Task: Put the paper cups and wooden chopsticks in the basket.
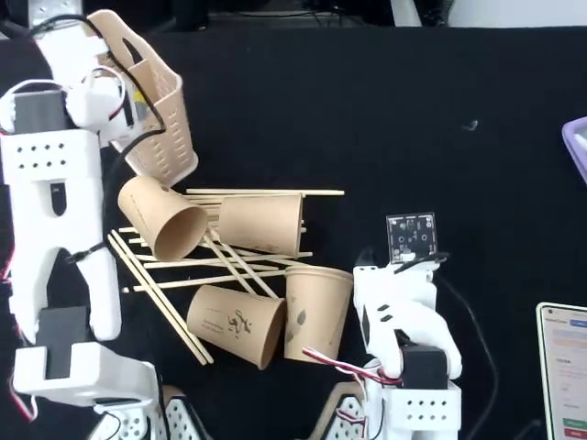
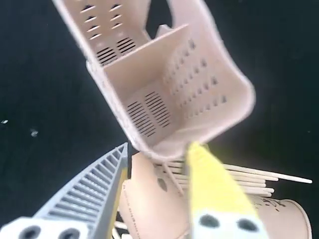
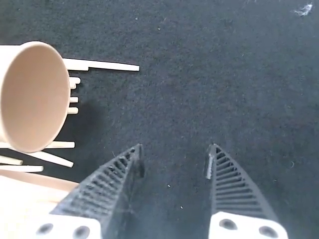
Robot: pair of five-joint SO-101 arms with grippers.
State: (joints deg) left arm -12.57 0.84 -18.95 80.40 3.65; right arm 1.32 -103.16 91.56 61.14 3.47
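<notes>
Left gripper (image 2: 158, 147) jaws are closing on the tilted basket (image 2: 169, 84) at its rim; it could slip onto the paper cups (image 1: 261, 225). Right gripper (image 3: 175, 148) jaws released.

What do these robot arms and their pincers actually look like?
The left arm and right arm are white shells with dark motor blocks and red, white and black wires. The left gripper has one grey ribbed finger and one yellow; the right gripper has two dark ribbed, pointed fingers.
</notes>
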